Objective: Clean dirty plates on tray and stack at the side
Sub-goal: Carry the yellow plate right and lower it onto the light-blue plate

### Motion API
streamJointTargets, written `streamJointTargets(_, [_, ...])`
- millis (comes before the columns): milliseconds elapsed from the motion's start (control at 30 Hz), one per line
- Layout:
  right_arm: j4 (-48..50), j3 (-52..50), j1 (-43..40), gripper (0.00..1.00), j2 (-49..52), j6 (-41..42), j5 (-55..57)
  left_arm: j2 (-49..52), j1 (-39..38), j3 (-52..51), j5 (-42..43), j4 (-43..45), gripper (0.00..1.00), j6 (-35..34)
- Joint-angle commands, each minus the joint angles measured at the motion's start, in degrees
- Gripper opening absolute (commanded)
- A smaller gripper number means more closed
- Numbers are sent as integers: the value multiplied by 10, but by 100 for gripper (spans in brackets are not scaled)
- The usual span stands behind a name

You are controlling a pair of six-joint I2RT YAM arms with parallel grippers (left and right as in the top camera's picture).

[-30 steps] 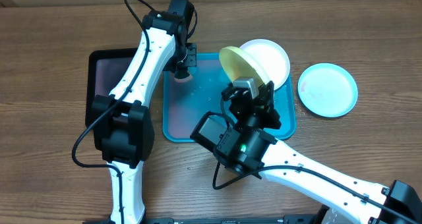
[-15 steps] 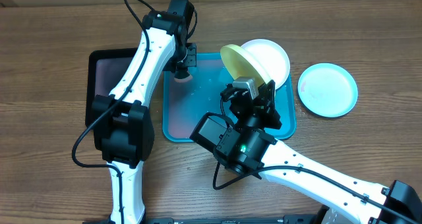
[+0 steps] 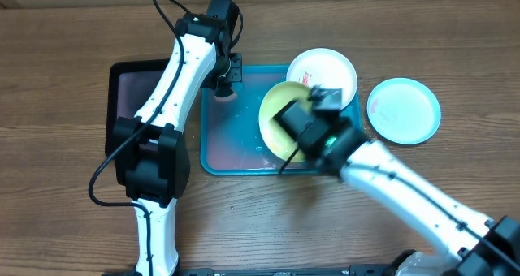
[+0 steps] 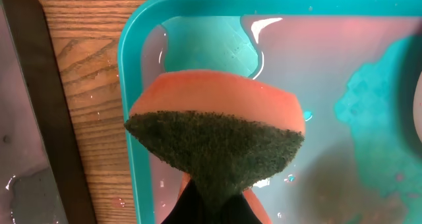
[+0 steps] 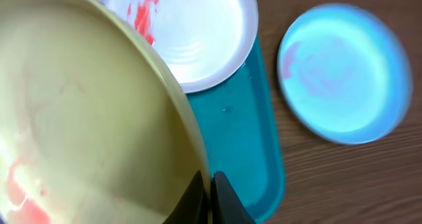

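Pinching the rim of the yellow-green plate (image 3: 276,118) above the turquoise tray (image 3: 231,150), the right hand (image 5: 208,188) should lower it while the left hand (image 4: 206,203), clamped on the sponge (image 4: 217,128), stays still.

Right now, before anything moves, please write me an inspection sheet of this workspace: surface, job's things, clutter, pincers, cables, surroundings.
Surface: brown wooden table, water drops beside the tray.
Job's things: large turquoise rectangular plastic tray holds pinkish water; round yellow-green plastic plate held over it, red smears; round white plastic plate, red smear, on the tray's far right corner; round light blue plastic plate on the table, right of the tray.
Clutter: smaller black rectangular tray, left of the turquoise one.
Pincers: left pincer shut on an orange sponge with dark green scrubbing face; right pincer shut on the yellow-green plate's rim.
Cables: black cable loops along the left arm.
Surroundings: nothing seen.
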Motion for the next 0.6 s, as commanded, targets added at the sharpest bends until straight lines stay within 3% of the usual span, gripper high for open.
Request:
streamJointTargets(0, [20,11,-122,4,-5,-70,-238,-2,-1,-1,5,0,4,-8])
streamJointTargets(167, [38,11,-341,4,-3,-83,-382,-2,-1,-1,5,0,4,-8])
streamJointTargets(333, [52,9,-516,4,26,-105,-412,-2,-1,-1,5,1,4,-8])
streamJointTargets(567, [93,-12,-606,4,102,-122,-411,-2,-1,-1,5,0,4,-8])
